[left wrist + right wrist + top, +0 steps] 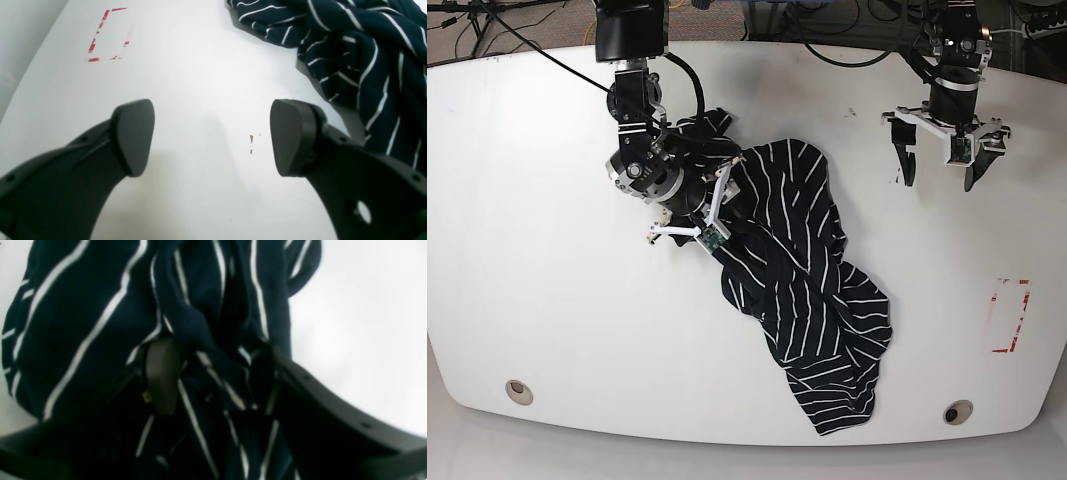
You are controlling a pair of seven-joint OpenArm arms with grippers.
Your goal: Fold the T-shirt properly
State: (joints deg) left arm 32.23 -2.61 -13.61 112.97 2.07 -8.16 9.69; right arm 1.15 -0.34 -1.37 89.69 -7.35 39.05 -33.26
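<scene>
You're barely started: the T-shirt [812,300] sits crumpled mid-frame, no folds yet. Your right gripper [213,376] is closing on a bunch of it; the left gripper [211,136] hangs wide open, upper right.

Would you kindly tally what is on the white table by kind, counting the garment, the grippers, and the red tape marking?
T-shirt: 1
Grippers: 2, left gripper and right gripper
Red tape marking: 1
Total: 4

A broad, glossy white worktop [547,300] with rounded corners fills the scene; a red tape rectangle [107,35] lies ahead of the open jaws, tangled black cables [487,15] beyond its far edge
</scene>
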